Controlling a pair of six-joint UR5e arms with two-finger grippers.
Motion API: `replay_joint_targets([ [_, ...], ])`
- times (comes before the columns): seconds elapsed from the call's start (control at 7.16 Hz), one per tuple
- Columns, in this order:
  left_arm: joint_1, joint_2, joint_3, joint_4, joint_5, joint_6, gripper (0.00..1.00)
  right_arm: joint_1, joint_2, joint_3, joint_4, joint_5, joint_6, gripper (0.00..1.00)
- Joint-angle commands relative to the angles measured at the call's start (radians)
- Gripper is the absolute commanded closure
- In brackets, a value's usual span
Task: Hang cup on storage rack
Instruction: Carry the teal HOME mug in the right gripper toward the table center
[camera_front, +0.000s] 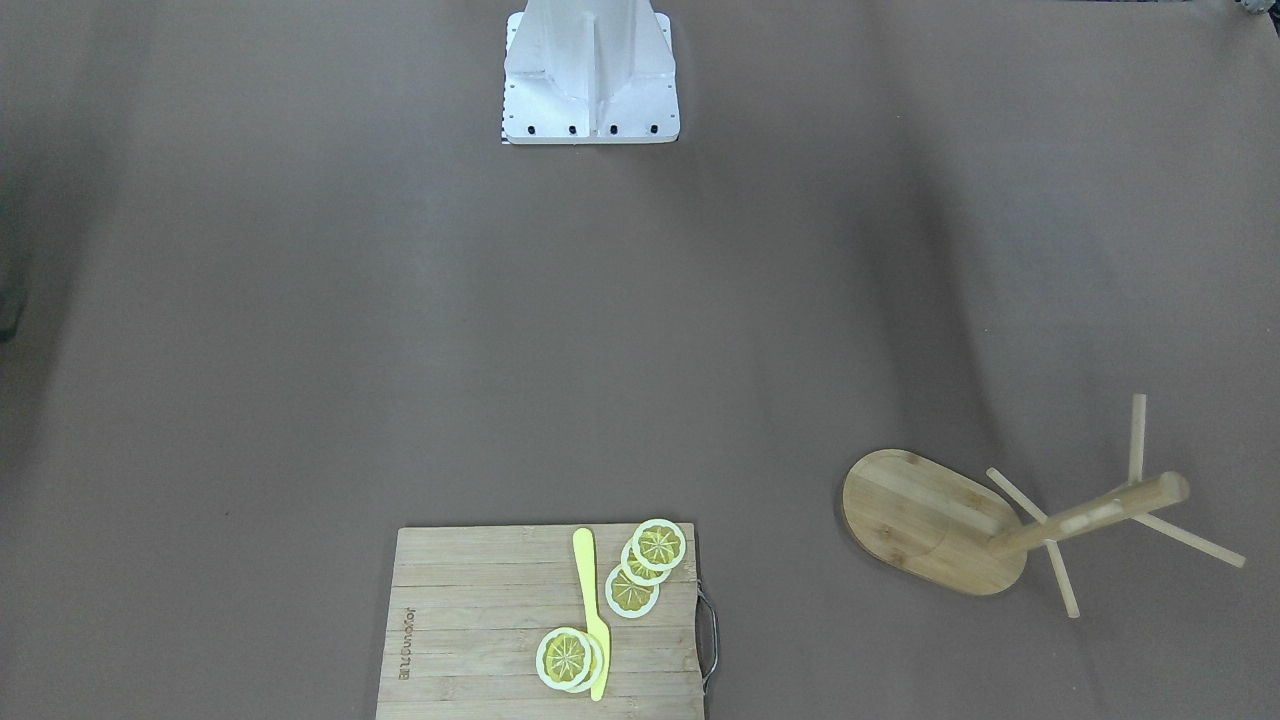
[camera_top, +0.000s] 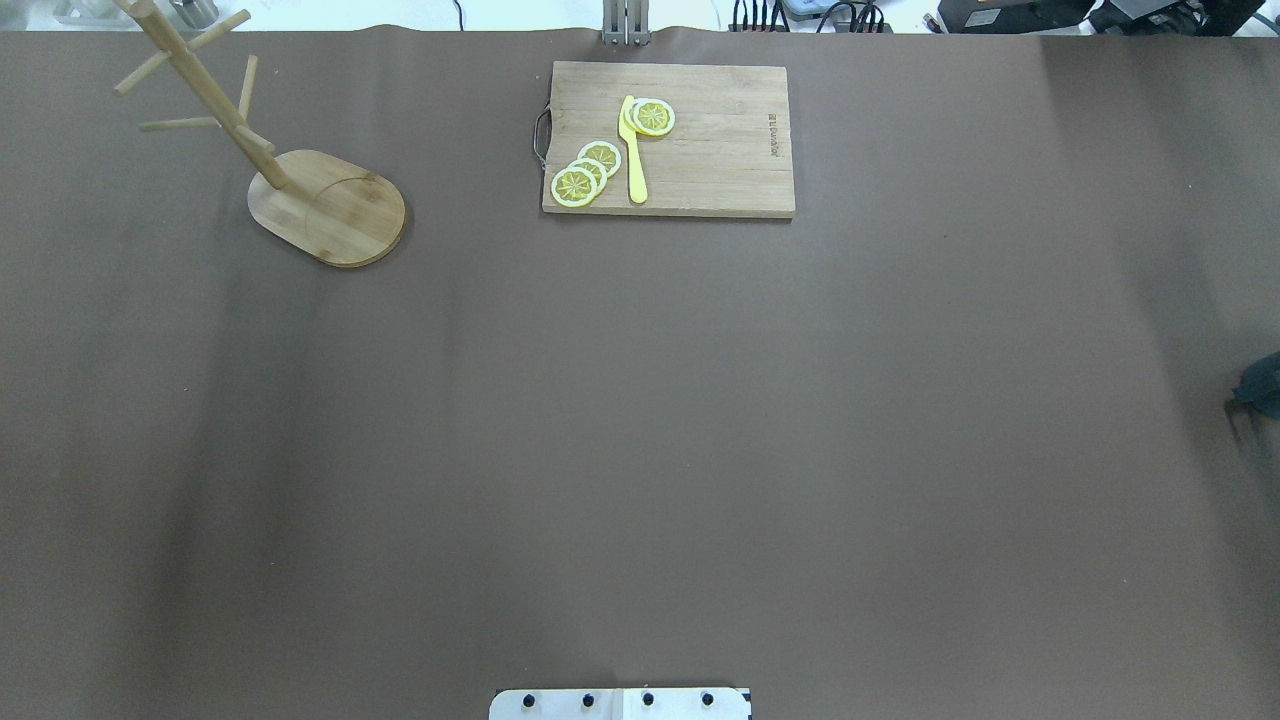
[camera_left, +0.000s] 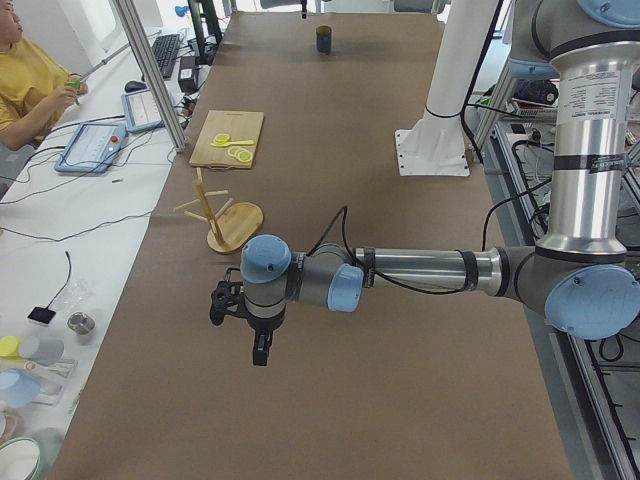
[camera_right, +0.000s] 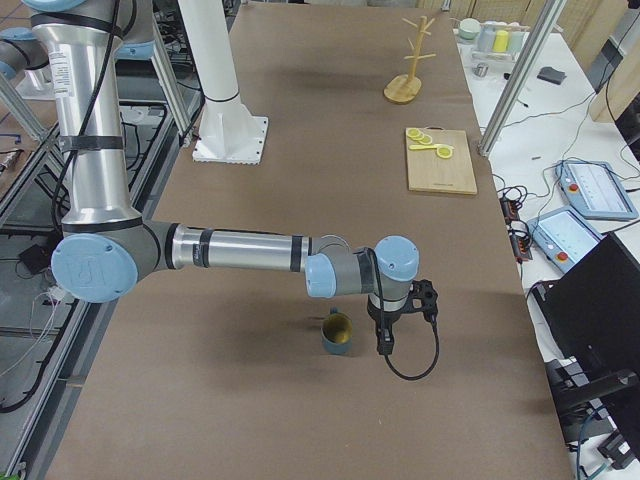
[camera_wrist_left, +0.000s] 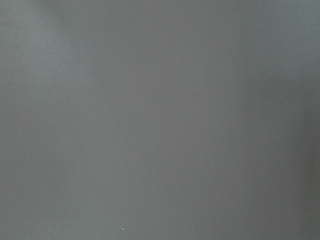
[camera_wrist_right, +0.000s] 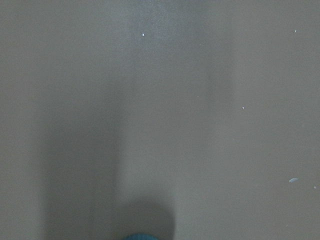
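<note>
Beside right pincer (camera_right: 386, 345): cup (camera_right: 337, 334) upright | storage rack (camera_right: 402, 92) well apart

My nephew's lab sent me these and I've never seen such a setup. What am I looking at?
It is a robot with two jointed arms at a brown-covered table. Two pictures look down on the table, two look along it from its ends, and the two grey ones come from cameras on the wrists, seeing mostly cloth. The left arm fills one end view, the right arm the other. On the table: a wooden mug tree, a cutting board with lemon slices and a yellow knife, and a blue-grey cup beside the right arm's fingers. Nothing seems held.
</note>
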Motion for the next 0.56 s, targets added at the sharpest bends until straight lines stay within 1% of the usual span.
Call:
replay_joint_targets([
  [0.0,0.001,0.028,-0.053,0.008,0.005,0.023,0.02,0.0,0.0,-0.002,0.004,0.023,0.001,0.0],
  [0.42,0.004,0.036,-0.057,0.006,-0.003,0.017,0.02,0.0,0.002,0.003,0.006,0.026,0.001,0.0],
])
